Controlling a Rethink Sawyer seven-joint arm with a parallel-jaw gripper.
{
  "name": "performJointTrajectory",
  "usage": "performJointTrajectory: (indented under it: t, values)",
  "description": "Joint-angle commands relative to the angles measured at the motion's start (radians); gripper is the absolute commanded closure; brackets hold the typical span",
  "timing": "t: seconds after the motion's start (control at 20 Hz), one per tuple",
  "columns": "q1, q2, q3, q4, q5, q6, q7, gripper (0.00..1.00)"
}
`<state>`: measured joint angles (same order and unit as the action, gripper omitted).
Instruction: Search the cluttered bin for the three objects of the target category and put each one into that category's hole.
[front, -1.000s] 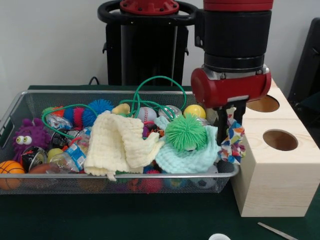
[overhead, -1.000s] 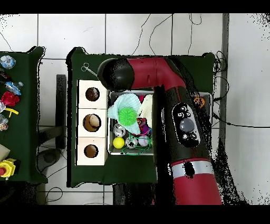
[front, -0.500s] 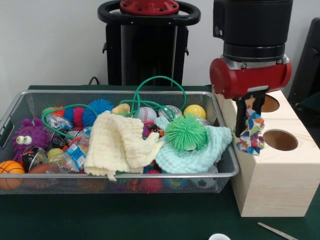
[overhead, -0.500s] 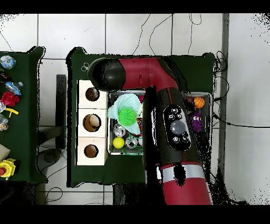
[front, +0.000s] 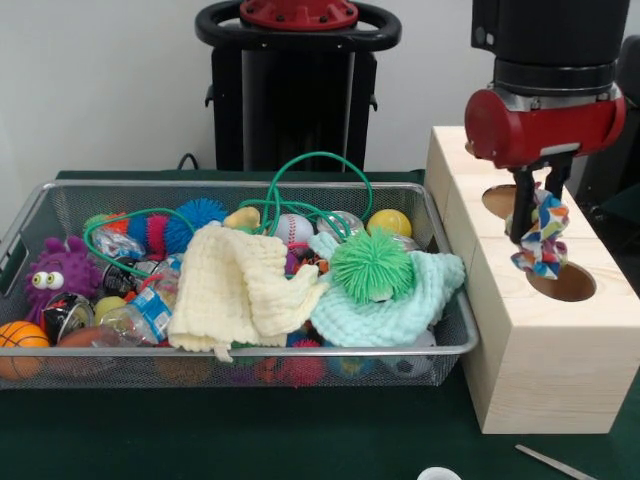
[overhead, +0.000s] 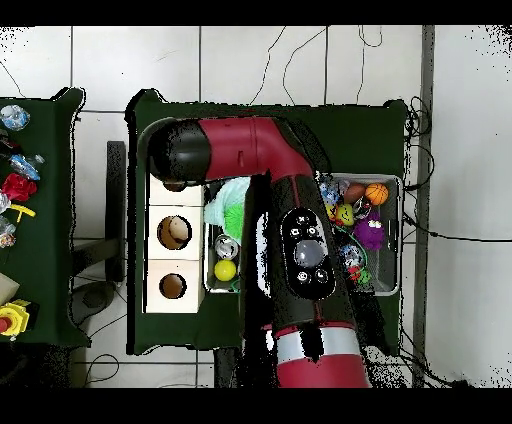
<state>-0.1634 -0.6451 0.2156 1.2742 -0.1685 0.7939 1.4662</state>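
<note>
My gripper (front: 535, 205) is shut on a multicoloured patterned cloth (front: 541, 240), which hangs from it. The cloth dangles just above the round hole (front: 572, 285) in the top of the nearest pale wooden cube (front: 545, 370). The cloth's lower end overlaps the hole's far rim. The wire mesh bin (front: 250, 351) lies to the left of the cubes, full of toys and cloths. In the overhead view my arm (overhead: 240, 150) covers the gripper, the cloth and that cube's hole. The bin (overhead: 210, 285) shows beside the row of cubes.
In the bin lie a pale yellow knit cloth (front: 240, 285), a mint cloth (front: 390, 315), a green spiky ball (front: 372, 264), a green cord (front: 310, 165), balls and a purple monster toy (front: 55, 272). A metal tool (front: 555, 463) lies on the green table. Two more cube holes (overhead: 173, 232) show overhead.
My gripper has carried the patterned cloth to the right, from the bin's right end to above the nearest cube's hole. The things in the bin have not moved.
</note>
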Motion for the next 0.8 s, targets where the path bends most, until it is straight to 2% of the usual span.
performJointTrajectory:
  t: [0.05, 0.4, 0.6, 0.8]
  values:
    - [0.043, 0.011, -0.084, 0.202, 0.039, 0.033, 0.302, 1.0]
    - [0.055, 0.027, -0.109, 0.221, 0.032, -0.028, 0.267, 1.0]
    - [0.067, 0.046, -0.124, 0.205, 0.015, -0.087, 0.269, 1.0]
    - [0.073, 0.067, -0.127, 0.191, 0.028, -0.133, 0.279, 1.0]
